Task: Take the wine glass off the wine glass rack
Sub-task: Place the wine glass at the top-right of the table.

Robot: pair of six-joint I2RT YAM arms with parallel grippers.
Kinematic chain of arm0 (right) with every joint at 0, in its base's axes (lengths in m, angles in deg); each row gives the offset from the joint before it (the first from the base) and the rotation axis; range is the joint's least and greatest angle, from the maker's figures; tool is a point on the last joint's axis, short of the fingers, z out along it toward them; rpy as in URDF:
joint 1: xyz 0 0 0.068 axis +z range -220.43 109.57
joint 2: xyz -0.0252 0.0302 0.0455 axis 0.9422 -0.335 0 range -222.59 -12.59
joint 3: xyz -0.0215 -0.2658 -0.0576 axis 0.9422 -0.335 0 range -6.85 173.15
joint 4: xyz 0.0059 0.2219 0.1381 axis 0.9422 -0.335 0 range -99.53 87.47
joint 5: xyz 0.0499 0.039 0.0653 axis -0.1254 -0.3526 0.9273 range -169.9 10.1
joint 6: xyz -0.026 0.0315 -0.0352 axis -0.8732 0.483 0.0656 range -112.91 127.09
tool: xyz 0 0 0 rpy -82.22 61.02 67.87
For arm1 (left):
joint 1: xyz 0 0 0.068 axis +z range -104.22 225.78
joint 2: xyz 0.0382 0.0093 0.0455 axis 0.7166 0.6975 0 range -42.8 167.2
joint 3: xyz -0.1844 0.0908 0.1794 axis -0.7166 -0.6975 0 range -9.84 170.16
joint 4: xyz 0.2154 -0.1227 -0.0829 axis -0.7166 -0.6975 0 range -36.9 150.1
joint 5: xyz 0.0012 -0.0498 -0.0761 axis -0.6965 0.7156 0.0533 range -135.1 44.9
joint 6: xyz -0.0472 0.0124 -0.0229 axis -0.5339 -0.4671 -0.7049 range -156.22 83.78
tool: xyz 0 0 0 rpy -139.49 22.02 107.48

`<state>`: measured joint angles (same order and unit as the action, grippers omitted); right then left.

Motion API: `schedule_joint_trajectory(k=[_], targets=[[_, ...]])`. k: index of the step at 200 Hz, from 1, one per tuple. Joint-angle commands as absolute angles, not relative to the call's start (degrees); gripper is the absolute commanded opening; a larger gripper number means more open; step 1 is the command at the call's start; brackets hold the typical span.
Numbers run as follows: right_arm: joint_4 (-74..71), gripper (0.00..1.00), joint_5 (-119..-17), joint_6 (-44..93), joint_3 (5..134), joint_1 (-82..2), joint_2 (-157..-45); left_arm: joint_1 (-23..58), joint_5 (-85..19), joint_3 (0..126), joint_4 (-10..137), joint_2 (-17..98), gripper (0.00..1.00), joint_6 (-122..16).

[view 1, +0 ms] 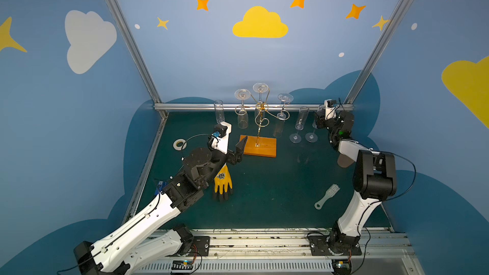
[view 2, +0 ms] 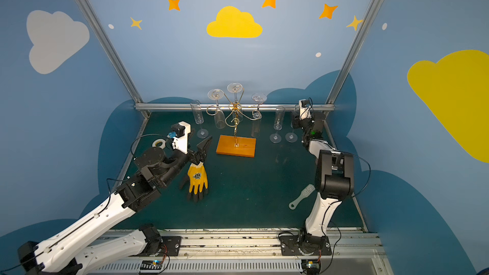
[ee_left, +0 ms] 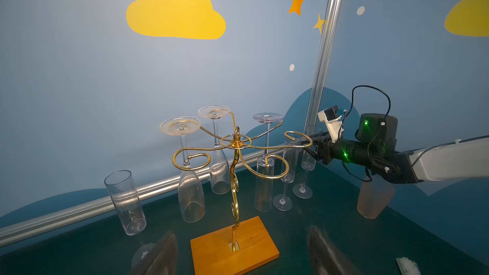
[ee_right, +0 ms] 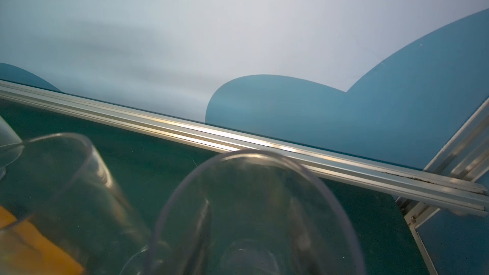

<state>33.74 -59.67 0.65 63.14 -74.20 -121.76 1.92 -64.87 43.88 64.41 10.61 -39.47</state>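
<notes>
Table [view 1: 264, 194]: green surface. Rack [view 1: 264, 148]: upright at rear centre, with three hanging glasses [view 1: 243, 121] inverted on its arms. Left gripper [view 1: 239, 151]: fingers apart, empty, just beside the corner of the rack base. Right gripper [ee_left: 310, 149]: clamped on the bowl of the wine glass [ee_right: 251, 181]. This glass is off the rack, upright to its right, foot at table level, beside another upright glass [view 1: 301, 120].

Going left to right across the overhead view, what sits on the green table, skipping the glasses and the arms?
Roll of tape → yellow glove → wooden base of the gold wine glass rack → pale brush.
</notes>
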Motion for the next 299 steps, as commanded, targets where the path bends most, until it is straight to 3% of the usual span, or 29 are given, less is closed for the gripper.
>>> schedule_joint_trajectory(k=[1, 81, 105, 129, 162, 299], targets=[[36.40, 0.29, -58.71, 0.85, 64.66, -74.30, -123.38, 2.45, -63.95, 43.94, 66.25, 10.91, 0.77, -40.42], [36.19, 0.32, -58.63, 2.17, 64.26, -75.00, -124.90, 2.80, -63.64, 43.24, 65.81, 10.38, 0.77, -41.23], [35.37, 0.44, -58.05, 2.15, 64.16, -75.00, -124.92, 2.86, -63.73, 43.16, 65.64, 10.37, 0.77, -41.41], [35.08, 0.74, -57.85, 1.57, 63.82, -75.02, -124.57, 3.07, -63.90, 42.73, 65.77, 10.03, 0.77, -41.60], [34.33, 0.88, -58.26, 0.76, 63.70, -75.11, -123.04, 3.15, -63.82, 42.46, 65.90, 9.16, 0.77, -41.41], [21.30, 0.88, -60.39, -2.28, 61.22, -75.13, -102.22, 3.59, -62.68, 39.36, 61.50, -1.50, 0.78, -38.60]])
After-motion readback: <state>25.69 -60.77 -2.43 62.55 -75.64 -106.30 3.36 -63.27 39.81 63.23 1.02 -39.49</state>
